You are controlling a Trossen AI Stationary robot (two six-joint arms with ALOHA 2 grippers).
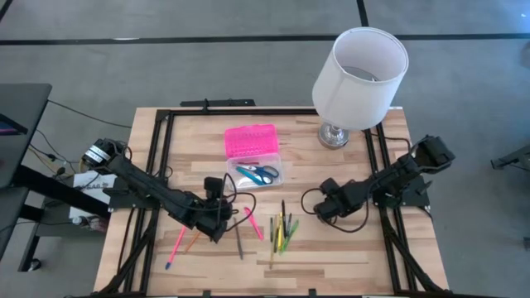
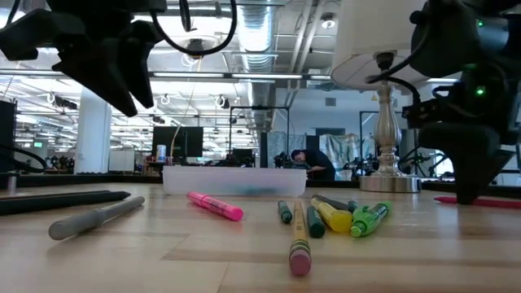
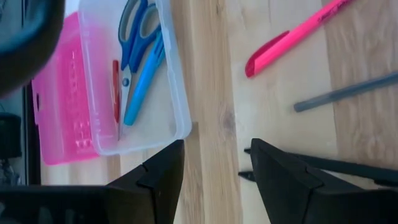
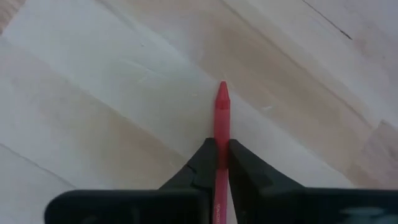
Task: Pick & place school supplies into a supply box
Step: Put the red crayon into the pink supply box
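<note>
Now right gripper is pinching thin red crayon flat on wooden table near right edge; should lift level toward clear pink-lidded supply box mid-table. Left gripper is hanging open beside box.

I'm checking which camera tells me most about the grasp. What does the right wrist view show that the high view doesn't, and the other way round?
Only the right wrist view shows the right pincer shut on a red crayon, tip pointing forward over bare wood.

Only the high view shows the wider scene: the clear box holding scissors, its pink lid, the lamp, loose pens and markers, and the left pincer open near a pink marker.

Both show the wooden table and the right arm's pincer low over it.
</note>
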